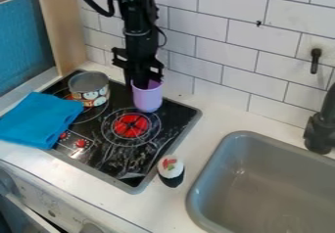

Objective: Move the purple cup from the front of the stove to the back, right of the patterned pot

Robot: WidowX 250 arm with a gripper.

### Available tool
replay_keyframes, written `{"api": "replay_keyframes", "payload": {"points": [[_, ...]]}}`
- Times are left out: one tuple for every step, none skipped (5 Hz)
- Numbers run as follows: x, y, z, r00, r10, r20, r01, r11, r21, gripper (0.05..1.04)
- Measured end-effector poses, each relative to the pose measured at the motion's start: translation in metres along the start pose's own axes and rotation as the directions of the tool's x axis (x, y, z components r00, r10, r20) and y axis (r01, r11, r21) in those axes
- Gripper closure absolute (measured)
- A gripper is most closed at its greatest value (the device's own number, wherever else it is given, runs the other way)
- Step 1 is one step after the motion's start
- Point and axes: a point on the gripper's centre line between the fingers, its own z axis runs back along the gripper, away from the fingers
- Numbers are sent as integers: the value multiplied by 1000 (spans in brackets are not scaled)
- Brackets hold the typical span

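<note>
Hazard noted: the purple cup (148,100), upright at the rear of the stovetop (128,161), could have tipped if the gripper (144,82) at its mouth had shifted sideways. Jaw state could not be told. The pot (91,92) stood near the blue cloth (40,120). Contents of these 2 containers could not be determined.

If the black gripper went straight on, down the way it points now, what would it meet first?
Most likely the purple cup: the gripper points down at its mouth, though depth is unclear.

Bright light leaves reflections on the stovetop (134,159).
</note>
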Motion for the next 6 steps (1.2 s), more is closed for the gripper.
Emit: {"api": "replay_keyframes", "payload": {"points": [[4,0,-1,1000,1,0,-1,1000,-4,960],[-2,0,-5,1000,21,-19,-21,1000,2,729],[-21,-3,0,999,39,-33,-38,999,15,482],[-35,-4,32,996,68,52,-70,996,49,156],[-46,-5,53,992,73,103,-80,995,59,77],[-63,-8,78,988,60,146,-72,994,76,81]]}}
